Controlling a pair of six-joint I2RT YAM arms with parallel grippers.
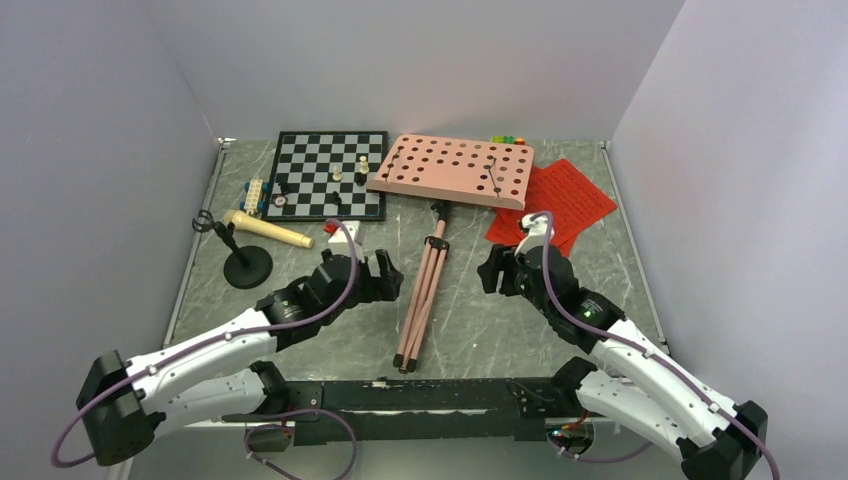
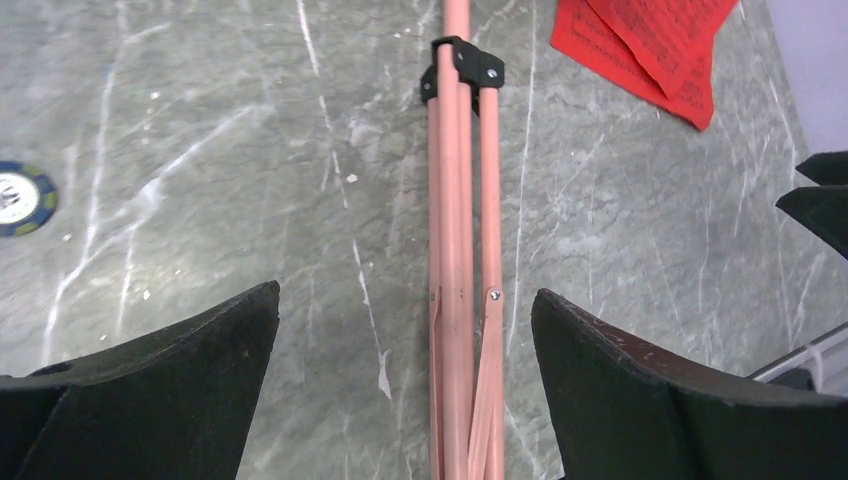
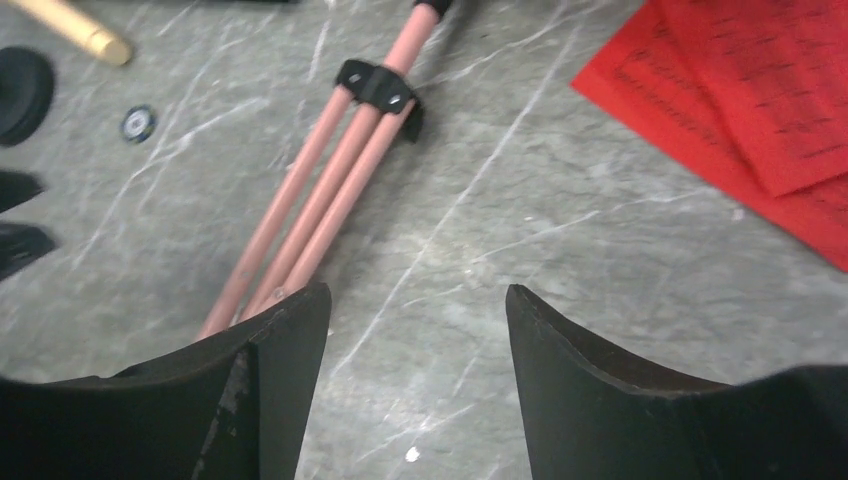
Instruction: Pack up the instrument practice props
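On the grey marble table (image 1: pixel 480 320) the pink music stand (image 1: pixel 425 270) lies mid-table with legs folded and desk unfolded, red sheets (image 1: pixel 560 200) far right, recorder (image 1: pixel 265 230) left, all loose, while both the left gripper (image 2: pixel 405 390) and right gripper (image 3: pixel 415 380) hover spread and empty.

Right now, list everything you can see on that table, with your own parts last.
music stand: one, pink, lying folded at centre, perforated desk at the far end, legs toward the arms
sheet music: red pages, at least two overlapping, far right
chessboard: one, black and white, far left, a few pieces on it
recorder: one, cream, left of centre
microphone stand: one, black, small, round base, near left
poker chip: one, dark with white centre, left of the stand legs
small coloured blocks: far edge, count unclear
table: grey marble
left pincer: open, left of the stand legs
right pincer: open, beside the legs
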